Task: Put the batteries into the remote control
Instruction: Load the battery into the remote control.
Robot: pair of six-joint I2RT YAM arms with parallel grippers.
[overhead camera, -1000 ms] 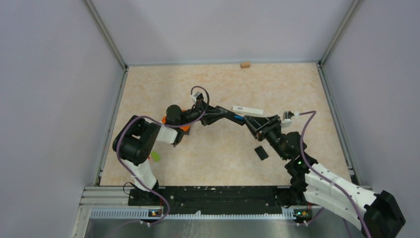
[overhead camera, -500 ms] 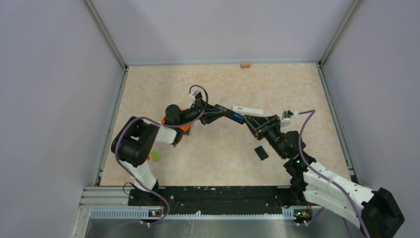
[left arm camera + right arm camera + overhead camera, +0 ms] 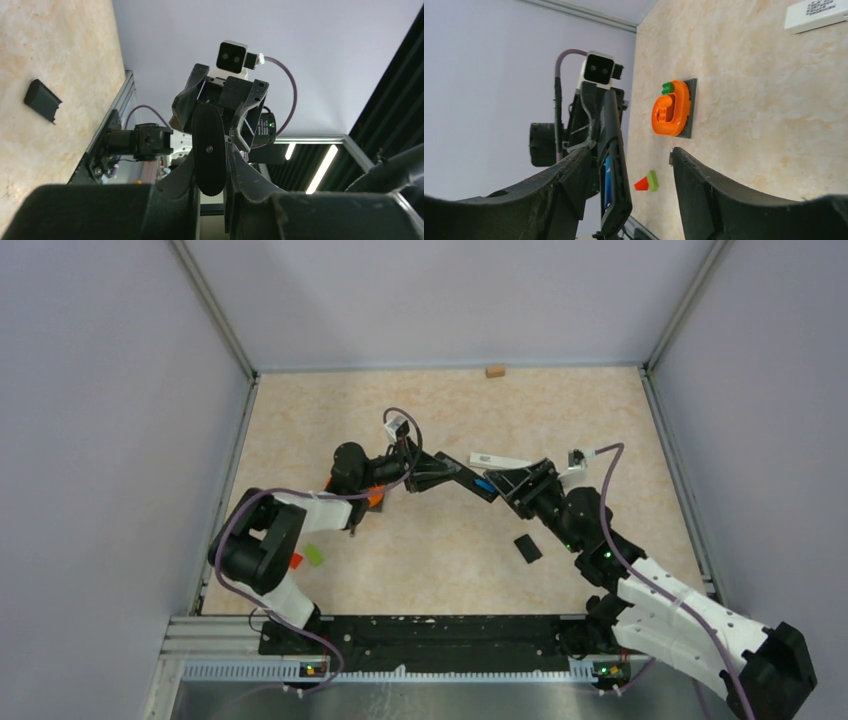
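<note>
My left gripper (image 3: 447, 471) is shut on a black remote (image 3: 468, 479) and holds it above the table. In the left wrist view the remote (image 3: 209, 146) stands on edge between the fingers (image 3: 176, 176). A blue battery (image 3: 484, 484) sits in its open compartment, and it also shows in the right wrist view (image 3: 608, 176). My right gripper (image 3: 512, 480) is open, and the remote (image 3: 616, 165) lies between its fingers (image 3: 631, 151), close to the left one. A small silvery thing (image 3: 671, 157) shows at the right fingertip; I cannot tell what it is. The other batteries are hidden.
A white remote (image 3: 500, 460) lies just behind the grippers. A black battery cover (image 3: 527, 548) lies near the right arm. An orange toy (image 3: 670, 109) on a dark plate sits under the left arm. Red and green blocks (image 3: 308, 556) lie at left. A wooden block (image 3: 494, 370) is by the back wall.
My right gripper has opened wider around the end of the held remote. The left arm's elbow has swung left, uncovering the red block.
</note>
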